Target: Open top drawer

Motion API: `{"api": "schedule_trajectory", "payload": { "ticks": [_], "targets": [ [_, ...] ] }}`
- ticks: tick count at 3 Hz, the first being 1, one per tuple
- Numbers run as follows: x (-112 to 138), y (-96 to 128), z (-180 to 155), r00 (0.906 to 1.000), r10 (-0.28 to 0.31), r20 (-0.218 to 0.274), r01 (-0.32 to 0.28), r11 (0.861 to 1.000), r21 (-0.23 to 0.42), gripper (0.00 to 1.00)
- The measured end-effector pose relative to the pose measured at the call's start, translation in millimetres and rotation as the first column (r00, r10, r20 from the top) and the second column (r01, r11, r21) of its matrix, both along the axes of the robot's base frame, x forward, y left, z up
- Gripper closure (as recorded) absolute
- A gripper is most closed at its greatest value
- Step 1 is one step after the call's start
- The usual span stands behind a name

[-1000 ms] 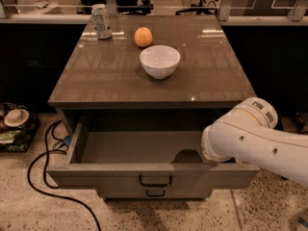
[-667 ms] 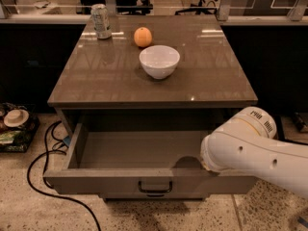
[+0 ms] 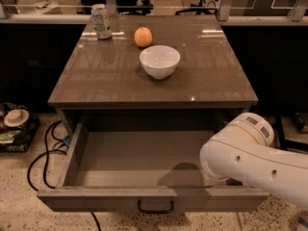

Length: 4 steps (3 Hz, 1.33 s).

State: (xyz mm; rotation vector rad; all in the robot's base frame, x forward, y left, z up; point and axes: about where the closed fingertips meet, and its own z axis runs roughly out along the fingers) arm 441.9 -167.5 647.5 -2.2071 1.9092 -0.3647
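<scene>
The top drawer (image 3: pixel 96 200) of the grey-beige cabinet stands pulled far out toward me. Its flat front faces forward, with the black bar handle (image 3: pixel 155 207) at the middle of the front. Its plain grey tray (image 3: pixel 139 158) holds nothing. My white arm (image 3: pixel 240 162) reaches in from the right over the drawer's right front corner. My gripper is hidden under the arm's end, at or just inside the drawer's front right edge. The lower drawers are hidden beneath the open one.
On the brown tabletop (image 3: pixel 96 81) stand a white bowl (image 3: pixel 160 60), an orange (image 3: pixel 143 36) and a drink can (image 3: pixel 101 21). Black cables (image 3: pixel 41 158) lie on the speckled floor at the left, beside clutter (image 3: pixel 14 124).
The drawer has slid farther out toward me. My arm has moved with it, forward and slightly lower, over its right front corner.
</scene>
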Motion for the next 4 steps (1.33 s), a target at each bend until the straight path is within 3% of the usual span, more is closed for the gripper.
{"api": "schedule_trajectory", "payload": {
  "ticks": [2, 4],
  "targets": [
    [-46.0, 1.5, 11.7, 0.9983, -0.017, -0.055, 0.012, 0.997, -0.076, 1.0],
    [-61.4, -6.0, 12.0, 0.9973, -0.03, -0.067, 0.026, 0.997, -0.073, 1.0]
  ]
}}
